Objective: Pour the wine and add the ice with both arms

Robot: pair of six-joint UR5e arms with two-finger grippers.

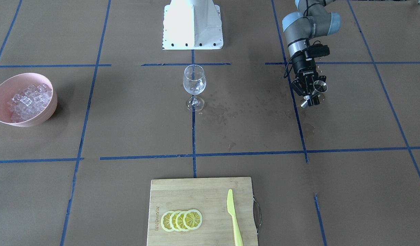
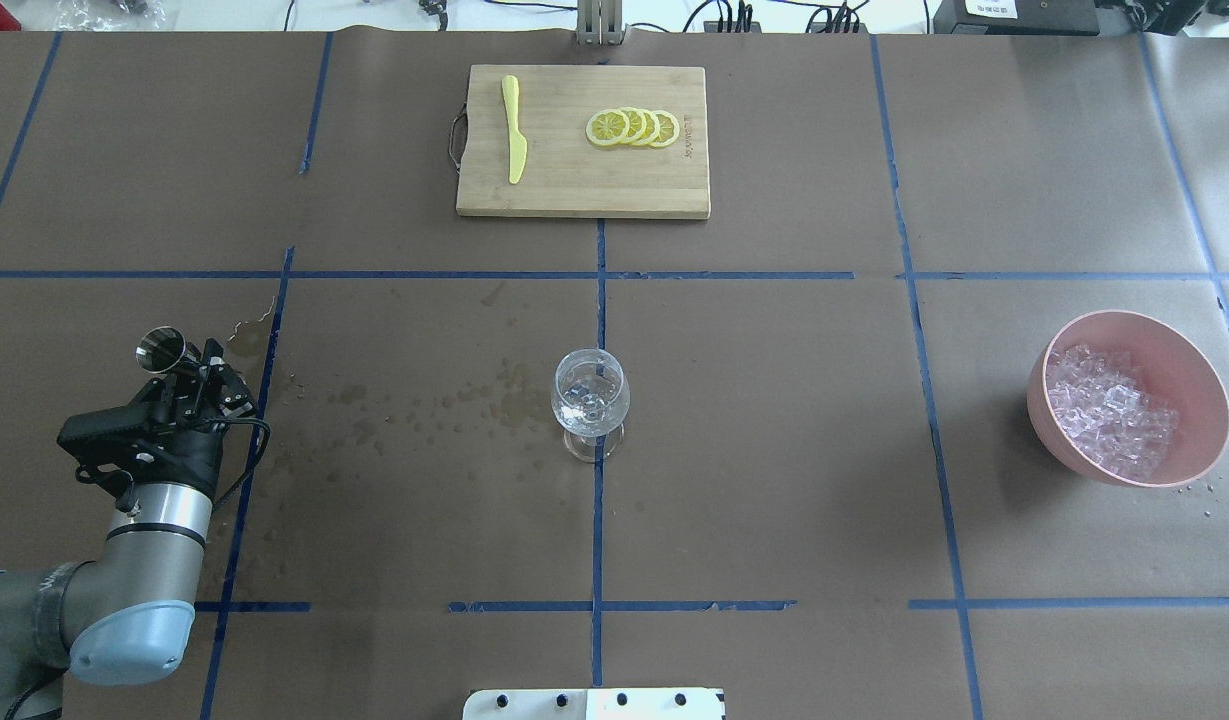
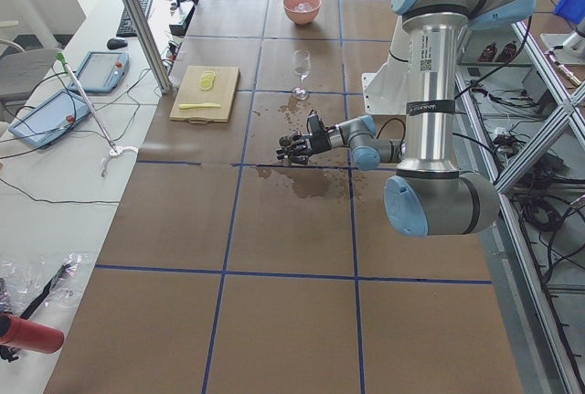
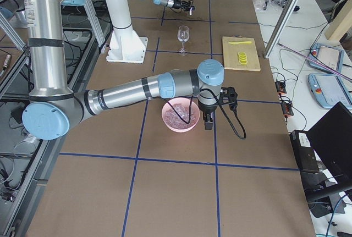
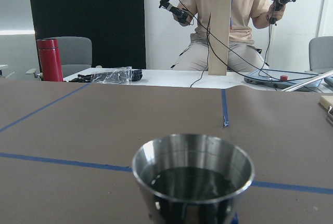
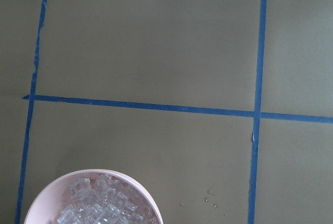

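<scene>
1. The left fingers (image 1: 305,88) are clenched on a steel jigger (image 1: 320,87). They hold it above the desk (image 1: 350,130) on the robot's left side, well apart from the wine glass (image 1: 194,82).
2. The wine (image 5: 190,182) is in the jigger's upper cup. In the left wrist view it shows as a dark pool below the rim.
3. Wet spots (image 1: 230,109) dot the brown paper between the jigger and the glass, which stands upright on the centre tape line.
4. The right fingers (image 4: 208,122) hang high over the desk, clear of the pink bowl (image 4: 175,128). Only the side view shows them, so I cannot tell whether they are released or clenched.
5. The ice (image 2: 1109,410) — a heap of clear cubes — lies in that bowl, toward the robot's right end of the desk.
6. A wooden cutting board (image 2: 564,185) lies at the far side — on it are lemon slices (image 2: 634,127) and a yellow knife (image 2: 514,140).
</scene>
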